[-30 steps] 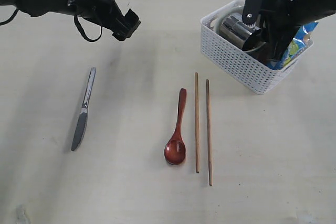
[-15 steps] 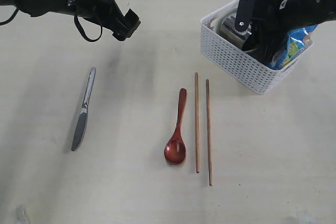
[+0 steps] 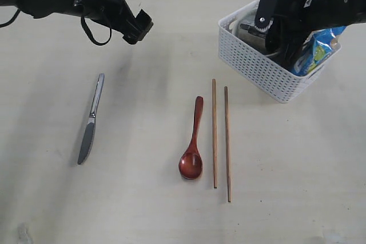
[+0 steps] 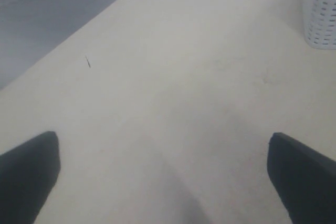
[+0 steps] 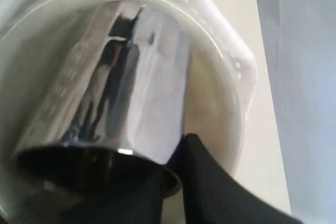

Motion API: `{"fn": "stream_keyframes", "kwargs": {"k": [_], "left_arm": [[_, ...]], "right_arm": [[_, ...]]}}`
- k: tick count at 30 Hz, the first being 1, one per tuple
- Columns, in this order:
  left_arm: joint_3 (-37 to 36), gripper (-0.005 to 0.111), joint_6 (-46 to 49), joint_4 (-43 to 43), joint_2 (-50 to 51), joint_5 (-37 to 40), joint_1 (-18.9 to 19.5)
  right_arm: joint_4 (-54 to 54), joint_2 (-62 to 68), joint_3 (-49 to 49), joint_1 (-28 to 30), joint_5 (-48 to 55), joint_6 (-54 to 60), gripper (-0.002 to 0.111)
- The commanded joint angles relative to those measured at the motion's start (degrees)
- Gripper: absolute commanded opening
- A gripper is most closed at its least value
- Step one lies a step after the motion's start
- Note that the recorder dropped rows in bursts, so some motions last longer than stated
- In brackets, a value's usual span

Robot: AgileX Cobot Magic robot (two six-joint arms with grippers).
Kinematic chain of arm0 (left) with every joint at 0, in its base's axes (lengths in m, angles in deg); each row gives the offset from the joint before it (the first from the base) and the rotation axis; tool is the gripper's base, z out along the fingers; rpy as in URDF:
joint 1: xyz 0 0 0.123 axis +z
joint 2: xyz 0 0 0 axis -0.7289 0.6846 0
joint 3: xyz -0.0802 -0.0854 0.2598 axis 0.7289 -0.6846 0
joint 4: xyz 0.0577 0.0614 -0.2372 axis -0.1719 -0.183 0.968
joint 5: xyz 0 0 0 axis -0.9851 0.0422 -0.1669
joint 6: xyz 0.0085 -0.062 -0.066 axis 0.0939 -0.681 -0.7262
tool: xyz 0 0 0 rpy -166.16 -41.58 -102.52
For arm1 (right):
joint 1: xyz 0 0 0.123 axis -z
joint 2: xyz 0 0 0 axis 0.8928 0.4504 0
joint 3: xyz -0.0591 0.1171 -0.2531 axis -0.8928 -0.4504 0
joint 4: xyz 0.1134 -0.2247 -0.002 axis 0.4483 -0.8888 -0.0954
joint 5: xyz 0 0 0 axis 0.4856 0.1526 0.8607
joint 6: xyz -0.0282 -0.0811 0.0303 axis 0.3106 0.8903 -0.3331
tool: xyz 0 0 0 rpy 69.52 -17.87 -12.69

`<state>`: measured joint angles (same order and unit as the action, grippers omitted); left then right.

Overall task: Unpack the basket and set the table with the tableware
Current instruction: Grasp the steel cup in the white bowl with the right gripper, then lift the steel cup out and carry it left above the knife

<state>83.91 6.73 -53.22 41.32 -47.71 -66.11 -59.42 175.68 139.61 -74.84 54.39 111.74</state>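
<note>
Apparently the right gripper (image 3: 274,35) pinches the shiny steel cup (image 5: 131,77), lying in the cream bowl (image 5: 215,93); left gripper (image 4: 163,174) gapes empty.

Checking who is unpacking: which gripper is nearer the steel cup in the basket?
Right. The right gripper is in the basket, a finger at the steel cup; the left gripper hovers open over the table, far off.
</note>
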Motion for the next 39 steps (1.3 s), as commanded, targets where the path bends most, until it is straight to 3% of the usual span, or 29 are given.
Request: {"fn": "stream_keyframes", "kwargs": {"k": [1, 26, 33, 39], "left_arm": [[0.0, 0.105, -0.1, -0.3, -0.2, -0.8, -0.4], [0.0, 0.105, -0.1, -0.6, -1.6, 1.4, -0.4], [0.0, 0.105, -4.1, -0.4, -9.5, 9.2, 3.6], [0.0, 0.105, -8.2, -0.4, -14.6, 15.0, 10.2]], "right_arm": [[0.0, 0.0, -0.3, 0.0, -0.5, -0.5, 0.0], [3.0, -14.1, -0.3, -1.0, 6.5, -1.0, 0.0], [6.0, -17.6, 0.8, -10.3, 9.9, -4.2, 0.0], [1.9, -13.6, 9.0, -19.9, 18.5, -6.4, 0.0]]}}
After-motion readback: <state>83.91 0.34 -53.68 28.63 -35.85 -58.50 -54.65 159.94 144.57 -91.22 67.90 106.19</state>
